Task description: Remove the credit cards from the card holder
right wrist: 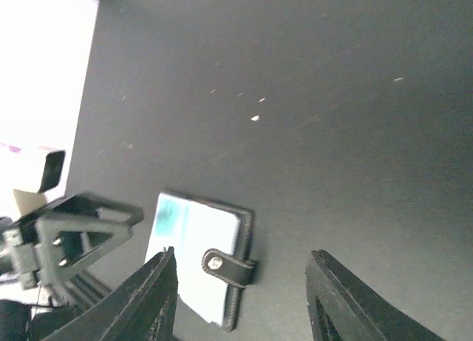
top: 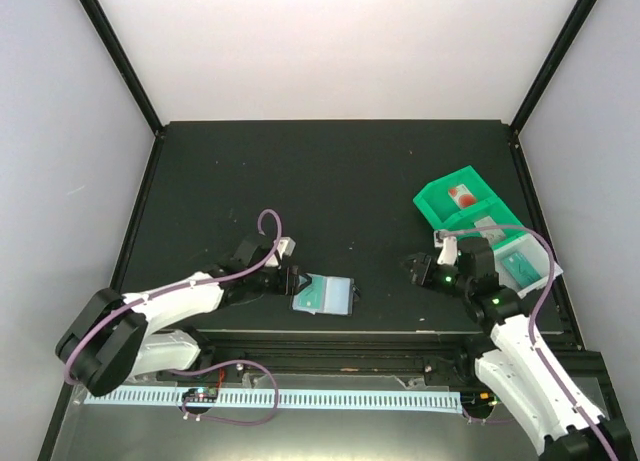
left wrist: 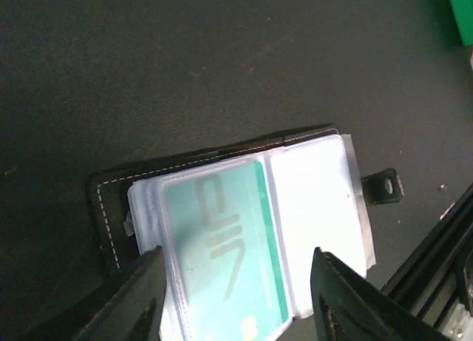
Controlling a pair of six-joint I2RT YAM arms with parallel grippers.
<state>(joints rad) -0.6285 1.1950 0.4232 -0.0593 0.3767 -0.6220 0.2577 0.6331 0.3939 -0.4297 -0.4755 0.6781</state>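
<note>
Open holder [top: 326,296] lies just right of nearer left pincer [top: 291,279], half-open, teal card [left wrist: 225,252] lengthwise in its gap; right pincer [top: 415,269] half-open, empty, well right.

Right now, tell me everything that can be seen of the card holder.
The card holder lies open and flat on the dark table, near its front edge. Its cover looks like black leather with pale stitching; a snap tab sticks out. Inside are clear plastic sleeves, the top one showing a teal card. The left gripper straddles one end, jaws open; contact is unclear.
</note>
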